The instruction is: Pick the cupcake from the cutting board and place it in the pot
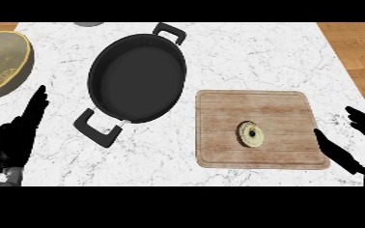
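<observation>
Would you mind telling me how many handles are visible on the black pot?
2. One handle sticks out from the pot's far right rim; the other handle juts from its near left rim. None seems hidden.

The white marble counter [264,58] with grey veining carries four things. A black round metal pot [137,79] with two loop handles sits left of centre, set on a diagonal, with one handle toward the far edge and one toward the near. Right of it, a little apart, lies a rectangular light-wood cutting board [285,111]. A yellow-rimmed round bowl [10,63] is cut off at the left edge, and a small grey object [88,23] at the far edge.
</observation>
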Motion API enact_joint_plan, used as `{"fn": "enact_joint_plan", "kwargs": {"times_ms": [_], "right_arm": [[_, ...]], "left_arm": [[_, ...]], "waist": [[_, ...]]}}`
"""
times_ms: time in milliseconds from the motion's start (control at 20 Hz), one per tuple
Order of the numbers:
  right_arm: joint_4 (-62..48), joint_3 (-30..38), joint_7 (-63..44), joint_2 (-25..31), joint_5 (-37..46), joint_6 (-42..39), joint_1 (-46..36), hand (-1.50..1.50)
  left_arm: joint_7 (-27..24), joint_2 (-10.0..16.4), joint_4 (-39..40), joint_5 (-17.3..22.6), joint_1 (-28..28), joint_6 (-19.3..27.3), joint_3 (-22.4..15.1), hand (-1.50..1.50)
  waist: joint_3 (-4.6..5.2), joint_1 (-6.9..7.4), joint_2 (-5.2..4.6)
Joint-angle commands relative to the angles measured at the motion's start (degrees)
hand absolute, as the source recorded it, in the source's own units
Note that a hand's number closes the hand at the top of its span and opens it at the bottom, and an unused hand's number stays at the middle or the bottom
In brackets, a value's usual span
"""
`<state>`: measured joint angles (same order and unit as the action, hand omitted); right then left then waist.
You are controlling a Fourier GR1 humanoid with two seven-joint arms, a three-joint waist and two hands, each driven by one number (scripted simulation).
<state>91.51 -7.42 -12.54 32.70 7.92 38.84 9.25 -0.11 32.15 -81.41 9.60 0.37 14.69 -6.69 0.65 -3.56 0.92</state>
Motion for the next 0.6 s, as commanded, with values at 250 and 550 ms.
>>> {"fn": "enact_joint_plan", "kwargs": {"times_ms": [250,550], "right_arm": [[24.6,-7.6,-13.8,-2.4,24.8,13.6,22.5,-1.50],[35.9,-7.8,-34.9,0.9,32.9,-5.3,19.0,-1.50]], "left_arm": [[3.3,-0.5,-3.6,1.7,2.4,-0.3,0.9,0.00],[4.9,-2.4,-6.2,-0.8,1.6,1.4,-1.5,0.00]], "waist": [[-0.26,1.82,-0.58],[-0.28,4.09,-1.22]]}}
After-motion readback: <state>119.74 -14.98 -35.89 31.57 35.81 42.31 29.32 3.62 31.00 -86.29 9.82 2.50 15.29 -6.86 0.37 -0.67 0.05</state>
